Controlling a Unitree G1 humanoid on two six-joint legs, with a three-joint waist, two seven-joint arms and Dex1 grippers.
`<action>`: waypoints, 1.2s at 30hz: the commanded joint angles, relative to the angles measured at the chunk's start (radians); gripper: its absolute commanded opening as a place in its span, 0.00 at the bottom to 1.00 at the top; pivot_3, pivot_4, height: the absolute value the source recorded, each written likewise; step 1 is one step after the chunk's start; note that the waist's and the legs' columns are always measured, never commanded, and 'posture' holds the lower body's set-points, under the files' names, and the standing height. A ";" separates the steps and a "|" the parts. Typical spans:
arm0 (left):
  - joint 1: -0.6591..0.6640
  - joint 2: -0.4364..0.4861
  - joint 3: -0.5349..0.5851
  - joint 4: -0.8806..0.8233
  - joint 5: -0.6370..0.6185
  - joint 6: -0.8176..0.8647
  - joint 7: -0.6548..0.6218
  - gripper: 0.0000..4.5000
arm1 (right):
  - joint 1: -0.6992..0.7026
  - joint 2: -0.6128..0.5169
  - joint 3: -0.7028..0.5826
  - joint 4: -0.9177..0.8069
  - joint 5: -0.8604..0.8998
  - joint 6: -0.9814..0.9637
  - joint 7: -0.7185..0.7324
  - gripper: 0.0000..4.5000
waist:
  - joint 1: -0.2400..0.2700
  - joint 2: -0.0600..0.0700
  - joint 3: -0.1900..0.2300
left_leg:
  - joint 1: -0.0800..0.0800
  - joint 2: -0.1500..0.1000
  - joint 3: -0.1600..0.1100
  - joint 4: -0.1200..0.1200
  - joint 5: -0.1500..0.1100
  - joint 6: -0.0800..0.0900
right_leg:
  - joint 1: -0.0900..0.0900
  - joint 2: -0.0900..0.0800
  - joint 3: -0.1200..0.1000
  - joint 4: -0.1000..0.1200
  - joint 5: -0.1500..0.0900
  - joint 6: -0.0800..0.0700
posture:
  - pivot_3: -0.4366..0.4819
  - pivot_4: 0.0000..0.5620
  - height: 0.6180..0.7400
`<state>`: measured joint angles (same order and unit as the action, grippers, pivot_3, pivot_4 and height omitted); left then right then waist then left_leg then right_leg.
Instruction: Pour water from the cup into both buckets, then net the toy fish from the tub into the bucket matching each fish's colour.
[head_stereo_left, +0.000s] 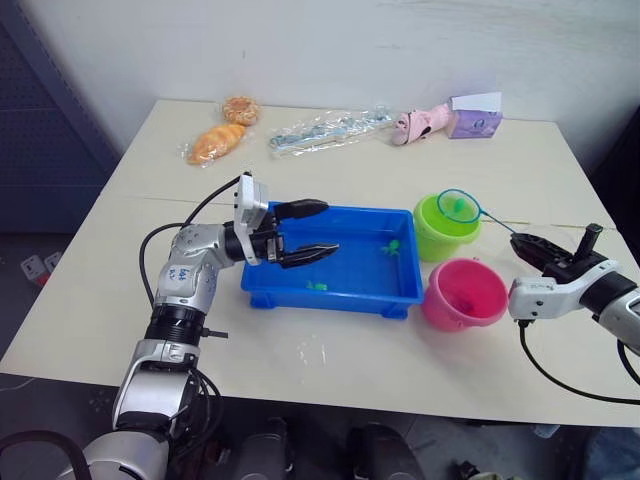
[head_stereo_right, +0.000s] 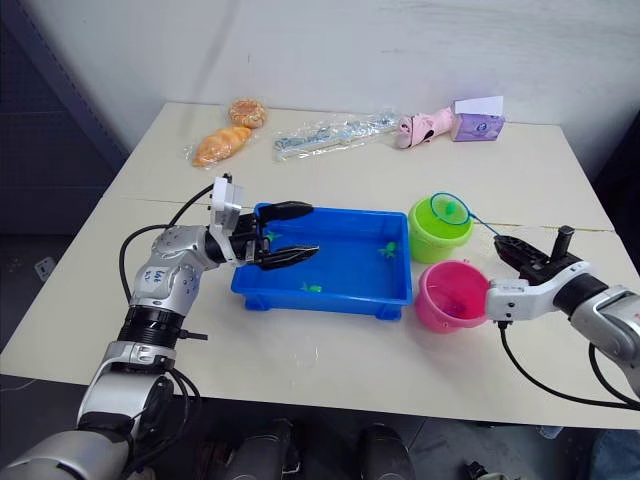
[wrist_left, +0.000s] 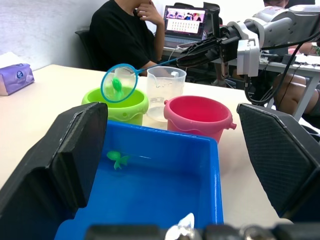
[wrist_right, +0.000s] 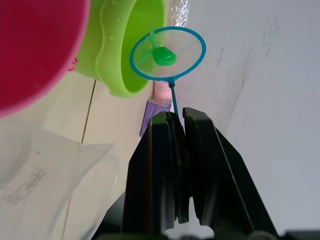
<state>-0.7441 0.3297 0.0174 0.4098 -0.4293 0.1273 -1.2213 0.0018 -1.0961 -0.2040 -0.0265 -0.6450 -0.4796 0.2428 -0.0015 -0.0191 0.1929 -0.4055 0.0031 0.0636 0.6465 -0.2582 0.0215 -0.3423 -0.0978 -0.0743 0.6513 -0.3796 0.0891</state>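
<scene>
Nearest, left gripper (head_stereo_left: 308, 232) hovering over the left end of the shallow bright blue plastic tub (head_stereo_left: 331, 293), black fingers spread wide, nothing between them. Small green toy fish (head_stereo_left: 391, 247) lying in the tub. Just right of the tub, pink plastic bucket (head_stereo_left: 463, 293); beside it, right gripper (head_stereo_left: 528, 248) pinched tight on the thin handle of the round blue-rimmed net (head_stereo_left: 458, 205). Hoop poised above the lime green bucket (head_stereo_left: 443, 228), a green fish (wrist_right: 163, 56) sitting in it. Clear plastic cup (wrist_left: 165, 91) beyond both buckets.
</scene>
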 joint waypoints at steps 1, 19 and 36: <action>-0.011 0.009 0.002 -0.012 0.001 -0.009 -0.007 0.99 | -0.033 -0.025 -0.047 0.008 0.012 -0.006 -0.030 0.00 | 0.000 0.000 0.000 | 0.000 0.000 0.000 0.000 0.000 0.000 | 0.000 0.000 0.000 0.000 0.000 0.000 | 0.48 0.27 1.00; 0.007 0.010 0.005 -0.014 0.011 -0.019 0.001 0.99 | -0.031 -0.027 -0.023 0.033 0.012 -0.045 -0.037 0.00 | -0.001 0.000 0.000 | 0.000 0.000 0.000 0.001 0.000 0.000 | 0.000 0.000 0.000 0.001 0.000 0.000 | 0.48 0.27 1.00; 0.005 0.011 0.007 -0.003 0.017 -0.037 0.014 0.99 | -0.045 -0.029 -0.056 0.081 0.015 -0.058 -0.075 0.00 | 0.000 0.000 0.000 | 0.000 0.000 0.000 0.001 0.000 0.000 | 0.000 0.000 0.000 0.001 0.000 0.000 | 0.48 0.27 1.00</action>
<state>-0.7340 0.3304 0.0185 0.4118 -0.4184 0.1075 -1.2119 -0.0292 -1.1077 -0.2048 0.0535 -0.6431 -0.5448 0.1934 -0.0020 -0.0187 0.1930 -0.4053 0.0032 0.0637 0.6474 -0.2580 0.0217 -0.3423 -0.0978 -0.0741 0.6524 -0.3796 0.0891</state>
